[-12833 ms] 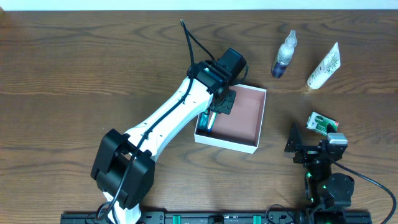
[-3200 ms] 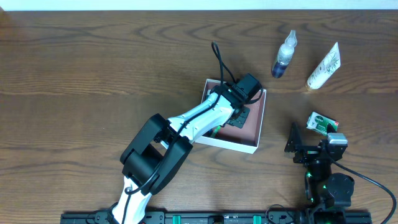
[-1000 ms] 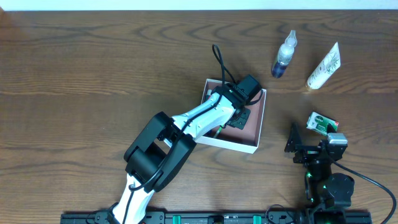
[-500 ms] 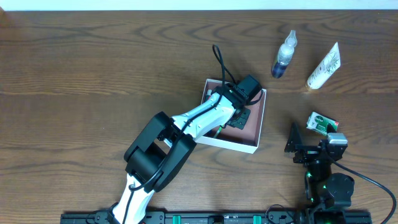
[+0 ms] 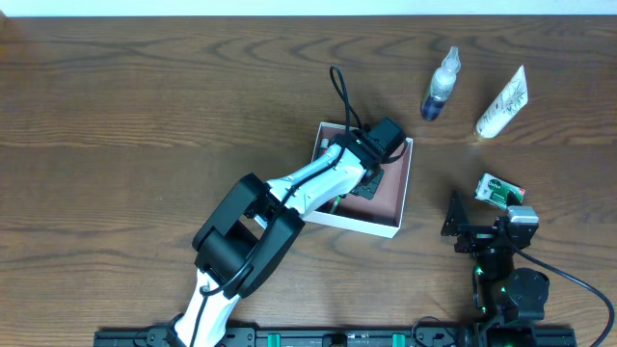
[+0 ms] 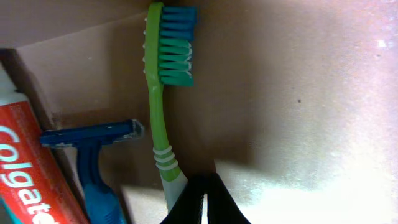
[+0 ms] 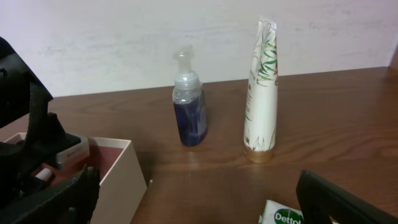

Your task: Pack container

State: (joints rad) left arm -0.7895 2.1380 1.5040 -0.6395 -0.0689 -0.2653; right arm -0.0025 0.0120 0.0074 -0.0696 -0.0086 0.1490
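Observation:
The container (image 5: pixel 390 227) is a shallow white-walled box with a pinkish-brown floor (image 6: pixel 298 81), right of the table's middle. My left gripper (image 5: pixel 364 183) is down inside it. In the left wrist view its fingers (image 6: pixel 205 202) are shut together with nothing between them. A green toothbrush (image 6: pixel 158 93) lies flat on the floor, its handle end just beside the fingertips. Left of it lie a blue razor (image 6: pixel 93 155) and a red toothpaste tube (image 6: pixel 28 168). My right gripper (image 5: pixel 474 220) stands open and empty at the front right, apart from the box.
A clear bottle of blue liquid (image 5: pixel 441 85) and a white tube (image 5: pixel 502 102) stand at the back right. A small green-and-white packet (image 5: pixel 500 190) lies just ahead of my right gripper, also seen as the Dettol packet (image 7: pixel 286 214).
My left gripper has moved slightly in the last second. Much earlier the left gripper was by the box's left wall; it now sits nearer the box's middle.

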